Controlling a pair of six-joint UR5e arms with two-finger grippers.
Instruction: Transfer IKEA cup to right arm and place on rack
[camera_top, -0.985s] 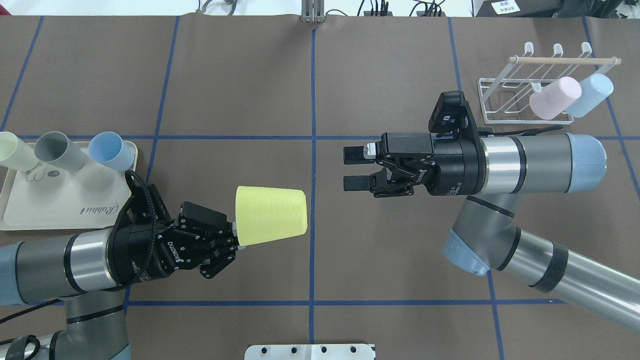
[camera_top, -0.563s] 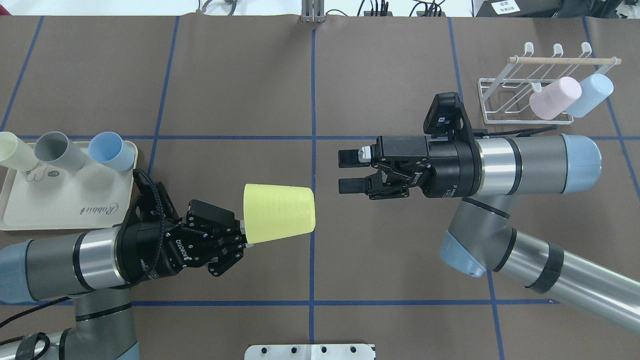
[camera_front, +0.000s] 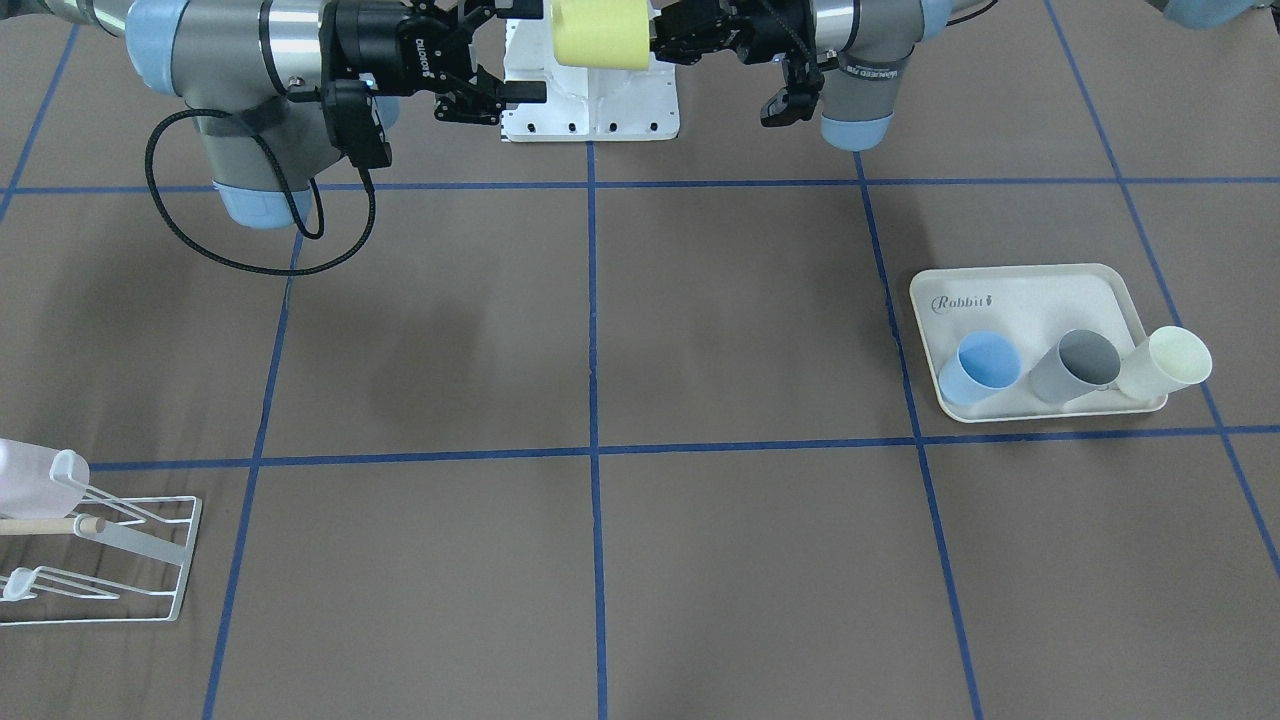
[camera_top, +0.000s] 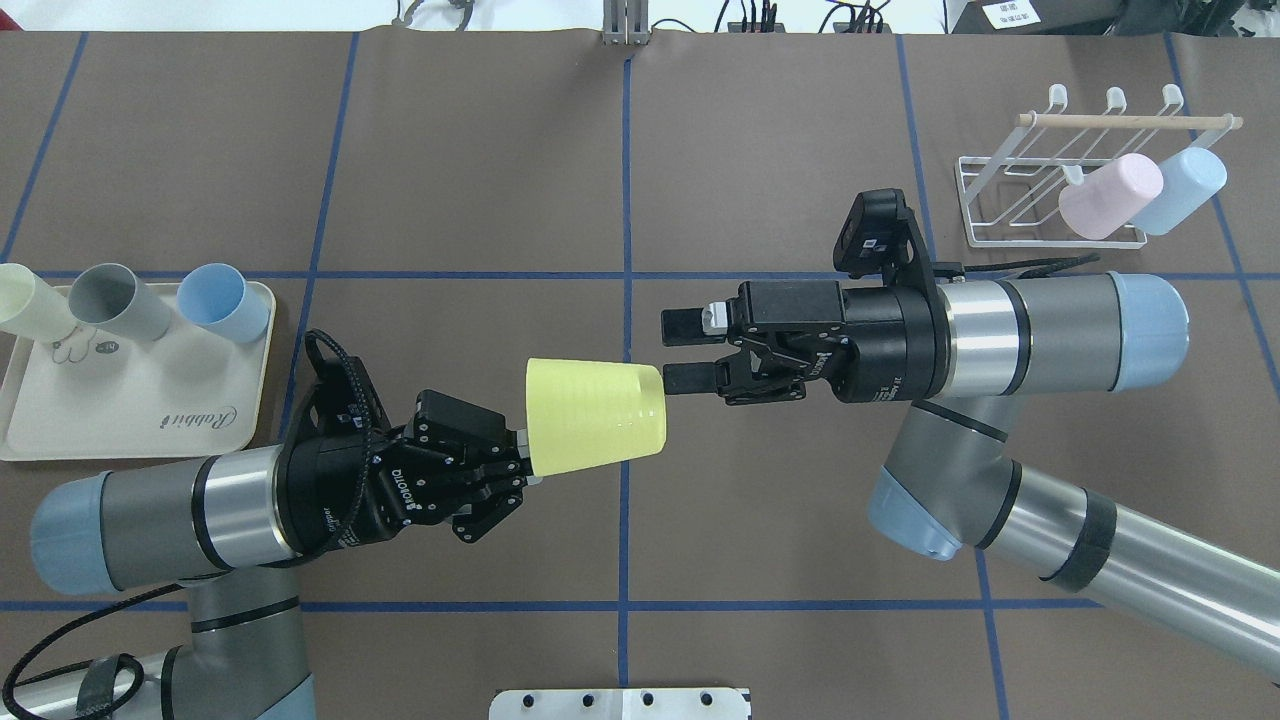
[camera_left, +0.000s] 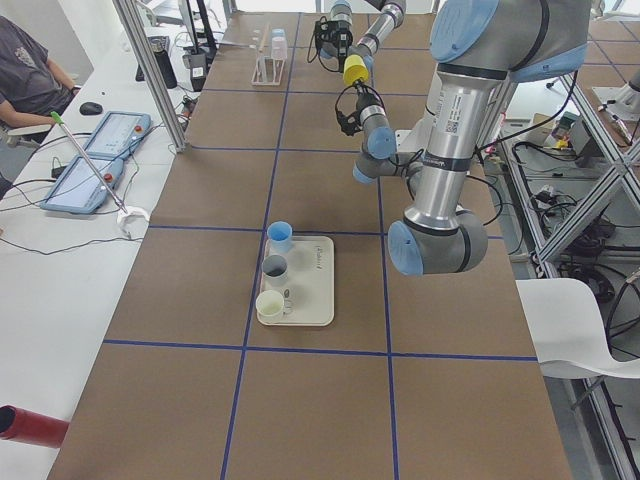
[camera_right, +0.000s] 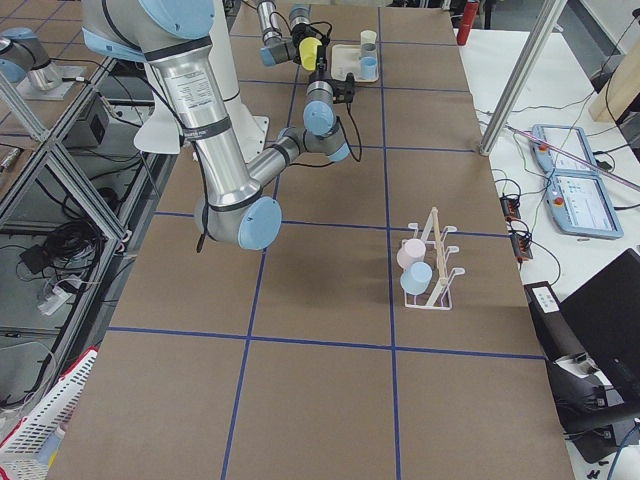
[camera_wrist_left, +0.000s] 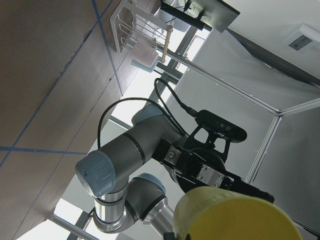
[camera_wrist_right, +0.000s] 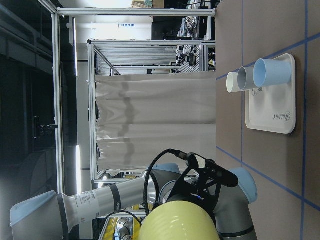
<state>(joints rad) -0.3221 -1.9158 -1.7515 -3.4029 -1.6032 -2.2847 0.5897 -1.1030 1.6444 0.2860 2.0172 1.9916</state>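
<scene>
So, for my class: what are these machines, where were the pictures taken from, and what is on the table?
Two robot arms work at a table, each ending in a two-finger gripper. Views: from above, across the table, both ends, and each wrist. The left gripper holds a yellow cup sideways by its rim, base toward the open right gripper. A cream tray carries a blue cup, a grey cup and a cream cup; a white wire rack carries a pink cup and a light blue cup.

place: robotics lab | evidence: grid-taped table (camera_top: 450, 150), aluminium frame post (camera_left: 150, 75), teach pendants (camera_left: 115, 130)
</scene>
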